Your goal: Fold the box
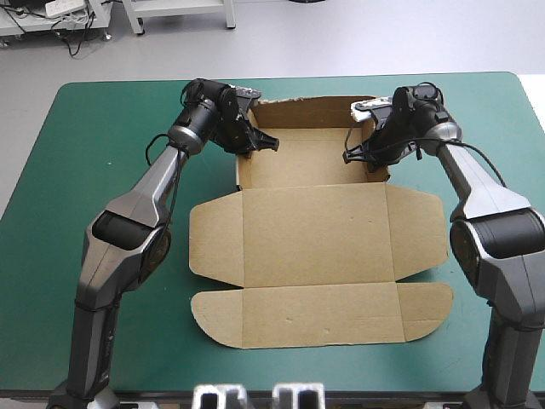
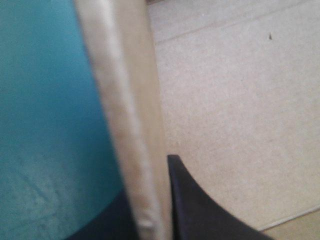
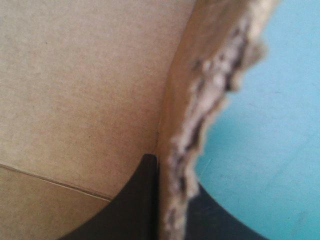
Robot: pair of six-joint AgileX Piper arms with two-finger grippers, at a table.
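The brown box point(image 1: 315, 239) lies on the teal-green cover as an open tray at the far side, its lid and flaps flat toward the near edge. My left gripper point(image 1: 247, 146) stands at the tray's left wall. In the left wrist view that wall's edge point(image 2: 132, 125) runs between my left gripper's point(image 2: 150, 205) fingers, one black finger point(image 2: 200, 212) inside the tray. My right gripper point(image 1: 368, 158) is at the tray's right wall. Its frayed edge point(image 3: 210, 100) passes between my right gripper's point(image 3: 172, 200) fingers, one finger point(image 3: 135, 205) against the inner face.
The teal-green cover point(image 1: 85, 170) lies bare to the left and right of the box. The lid's front flap reaches close to the table's near edge.
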